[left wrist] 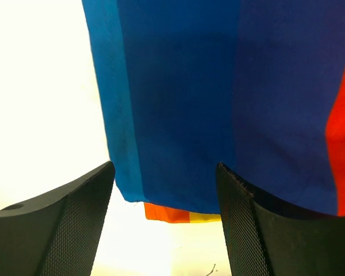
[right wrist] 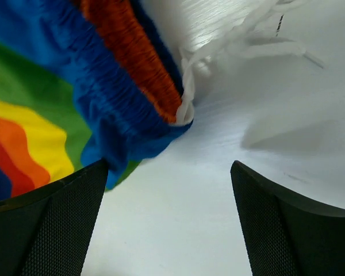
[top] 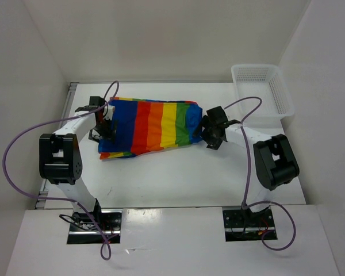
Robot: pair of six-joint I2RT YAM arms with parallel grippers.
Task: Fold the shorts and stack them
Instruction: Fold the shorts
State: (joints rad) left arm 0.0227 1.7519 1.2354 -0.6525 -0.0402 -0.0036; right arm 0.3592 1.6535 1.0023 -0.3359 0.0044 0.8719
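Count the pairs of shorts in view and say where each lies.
1. The shorts lie flat mid-table, between the left tool and the right tool. None shows in the white mesh basket at the far right, though its walls may hide some floor.

High rear overview, wrist cameras close, sharing shorts

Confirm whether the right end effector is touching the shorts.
Cannot tell. In the right wrist view, one finger of the open right end effector overlaps the waistband edge of the shorts, but neither contact nor a gap shows plainly. The top view settles nothing.
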